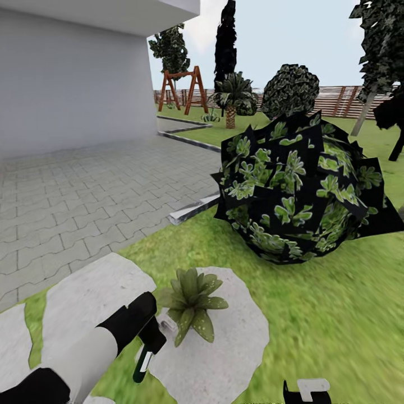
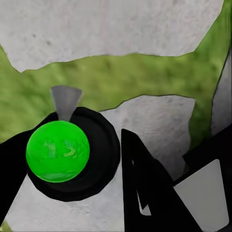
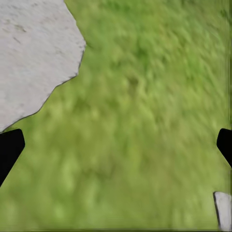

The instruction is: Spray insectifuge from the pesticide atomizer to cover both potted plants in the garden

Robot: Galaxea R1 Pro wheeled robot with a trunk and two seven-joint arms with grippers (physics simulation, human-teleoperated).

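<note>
Pesticide atomizer [image 1: 143, 359] is clamped in the left gripper [image 1: 147, 341], just beside 1 potted plant [image 1: 189, 303] on a stepping stone [image 1: 224, 348], presumably held close for spraying. Right gripper [image 3: 116, 145] hangs over lawn [image 3: 145, 96], fingers apart, holding nothing.

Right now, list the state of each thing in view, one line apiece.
left gripper: shut on the pesticide atomizer.
pesticide atomizer: held, hanging bottom-down over the stepping stone's edge.
right gripper: open, empty, over the lawn.
potted plant: upright on the stepping stone.
</note>
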